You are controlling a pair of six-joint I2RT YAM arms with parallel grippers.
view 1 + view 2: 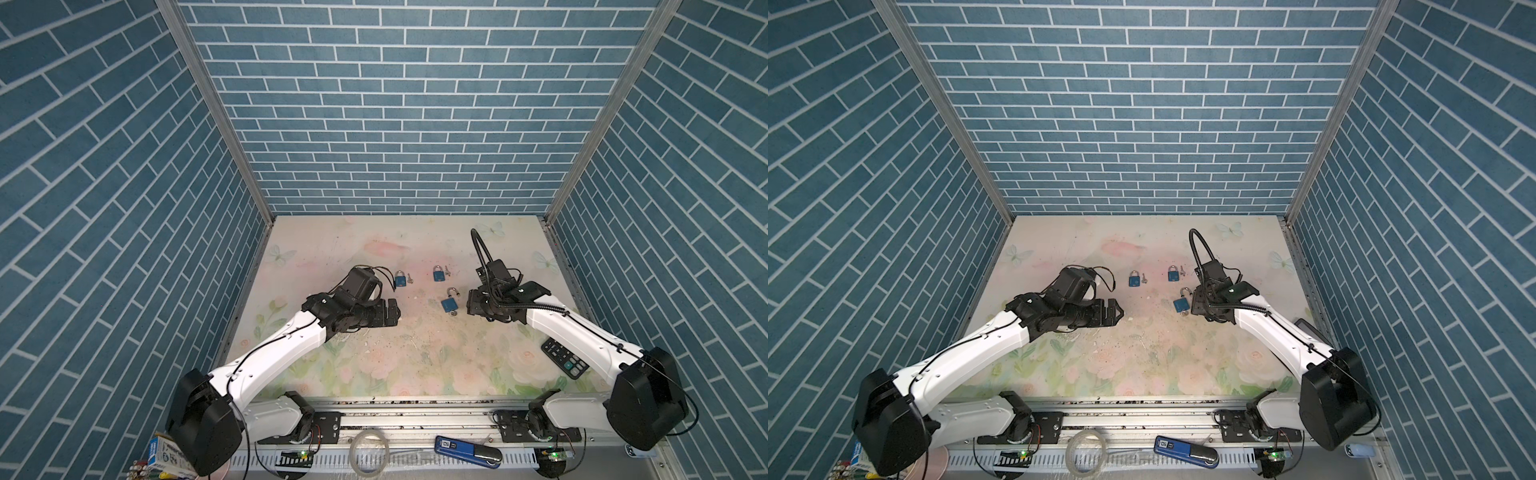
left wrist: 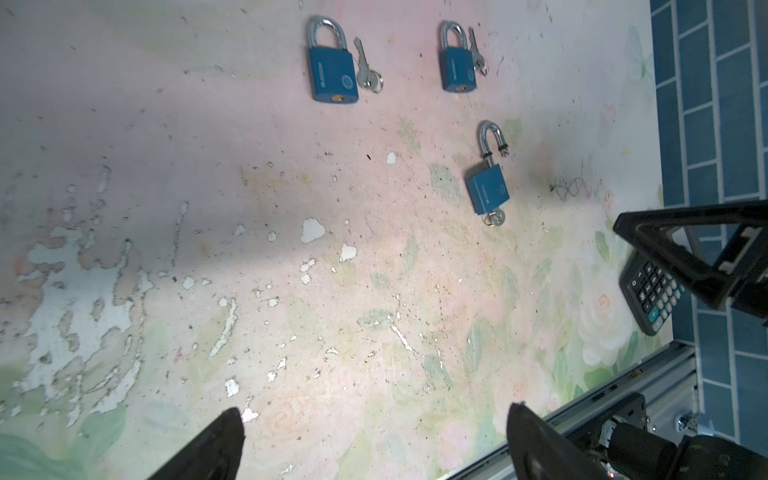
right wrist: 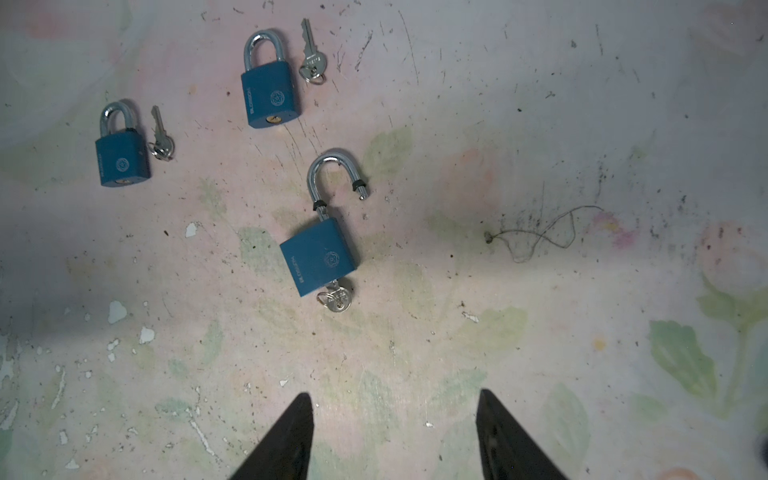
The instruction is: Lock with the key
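Padlock with its shackle swung open lies flat on the floral table, key stuck in its base, near the right gripper. That one and the left gripper both gape empty, grasping nothing.

Robot lab booth: boxed by brick-print panels at nine, twelve, three o'clock; aluminium mounting rail at six.
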